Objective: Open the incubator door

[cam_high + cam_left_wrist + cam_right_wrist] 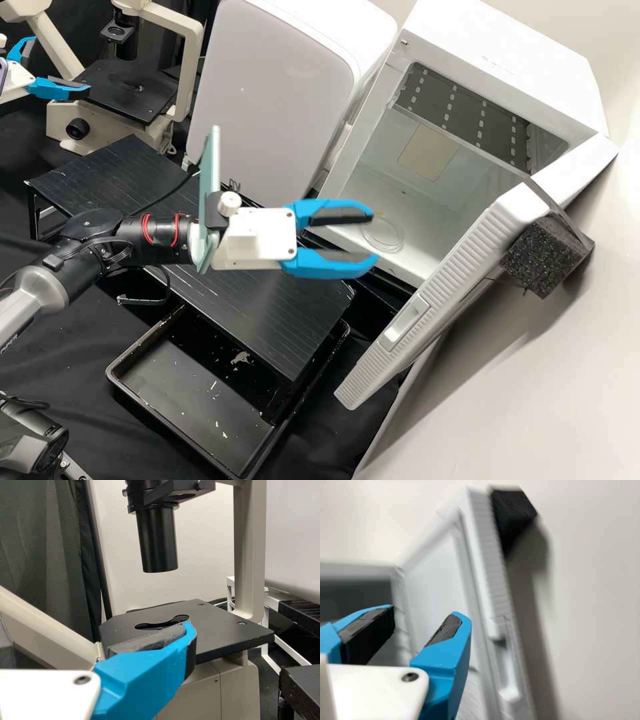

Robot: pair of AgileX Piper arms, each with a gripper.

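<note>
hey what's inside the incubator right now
Inside the incubator: a clear round dish-like thing on its floor, a beige square on a wall and a dark panel with rows of light marks. The open door hides one corner's contents.

At left a microscope [127, 90] stands behind a platform [267, 307] partly over a tray [193, 413], a cabinet [277, 87] lies between microscope and incubator [507, 60], a dish [393, 246] sits inside the incubator, and a foam block [543, 257] is at the outer side of its door [460, 257].

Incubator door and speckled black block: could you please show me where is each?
Incubator door [463, 263]: high view, on its ribbed edge.
Speckled black block [543, 259]: high view, on its broad face.
</note>
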